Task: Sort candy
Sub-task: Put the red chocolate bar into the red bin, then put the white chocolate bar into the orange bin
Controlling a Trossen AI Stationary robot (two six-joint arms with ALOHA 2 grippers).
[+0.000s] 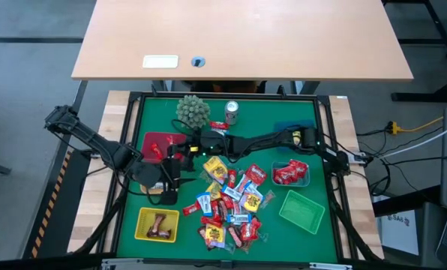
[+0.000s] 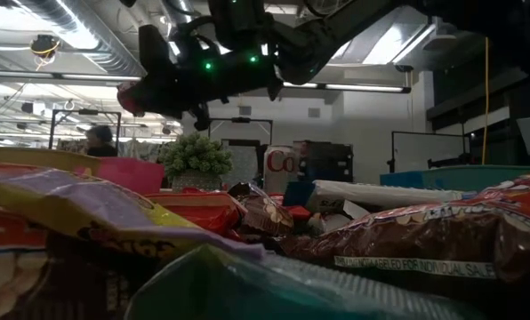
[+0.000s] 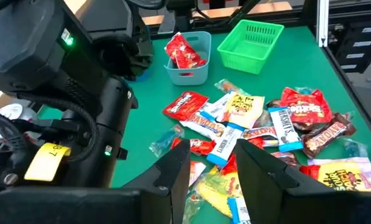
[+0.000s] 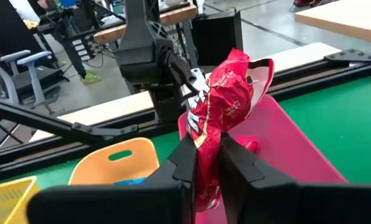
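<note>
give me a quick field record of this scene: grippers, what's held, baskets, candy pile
right gripper: shut on red candy, above pink basket
left gripper: open, empty, near candy pile
blue basket: red candies
yellow basket: brown candies
green basket: looks empty
other: silver can, spiky green ball

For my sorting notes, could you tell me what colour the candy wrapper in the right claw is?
Red with white lettering; the candy wrapper shows best in the right wrist view.
</note>
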